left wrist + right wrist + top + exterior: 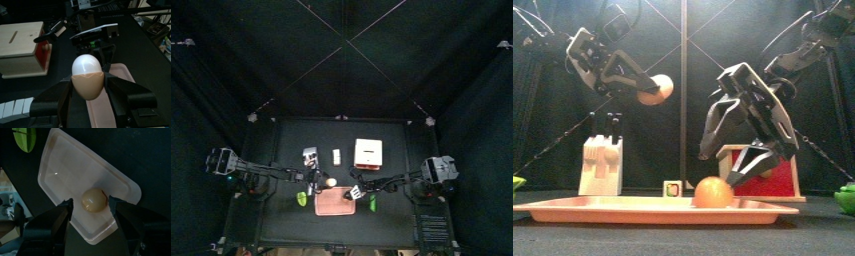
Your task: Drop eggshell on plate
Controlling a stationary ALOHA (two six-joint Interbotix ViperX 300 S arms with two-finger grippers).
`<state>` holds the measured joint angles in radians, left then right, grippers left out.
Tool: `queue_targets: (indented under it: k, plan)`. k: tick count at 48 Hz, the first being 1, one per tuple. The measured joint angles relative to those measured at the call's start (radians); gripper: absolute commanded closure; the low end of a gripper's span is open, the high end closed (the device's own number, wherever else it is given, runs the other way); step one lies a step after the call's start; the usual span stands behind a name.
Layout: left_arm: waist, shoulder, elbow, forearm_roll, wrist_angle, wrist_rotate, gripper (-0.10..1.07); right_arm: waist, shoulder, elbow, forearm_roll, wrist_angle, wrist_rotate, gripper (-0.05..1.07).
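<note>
The salmon-pink plate (633,205) lies at the table's front middle and shows in the top view (338,207). A cream eggshell piece (94,200) lies on the plate (67,168); in the front view it looks tan (711,192). My right gripper (743,165) hangs open just above it, jaws on either side (92,204), not touching. My left gripper (647,90) is raised above the plate's left part, shut on an egg piece (88,75) with a white top and a tan lower cup.
A white box with red marks (774,175) stands behind the plate to the right (370,153). White upright pieces (601,165) stand behind it on the left. A small cube (673,187) sits between them. Green items (301,198) (373,203) flank the plate.
</note>
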<state>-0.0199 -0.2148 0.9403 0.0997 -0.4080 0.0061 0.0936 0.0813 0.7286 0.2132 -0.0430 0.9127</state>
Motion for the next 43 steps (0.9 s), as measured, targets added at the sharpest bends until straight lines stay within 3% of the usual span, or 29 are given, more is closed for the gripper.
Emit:
queue_targets:
  k: [12, 28, 43]
  plan:
    - [-0.002, 0.003, 0.000, 0.000, 0.000, 0.000, 0.45, -0.005, 0.000, 0.000, -0.003, 0.029, 0.002, 0.06]
    - [-0.002, 0.023, 0.000, 0.000, 0.000, 0.000, 0.45, -0.006, 0.000, -0.048, -0.051, 0.183, 0.000, 0.06]
    - [-0.002, 0.025, 0.000, -0.002, 0.000, -0.002, 0.45, -0.006, 0.000, -0.069, -0.064, 0.199, 0.002, 0.06]
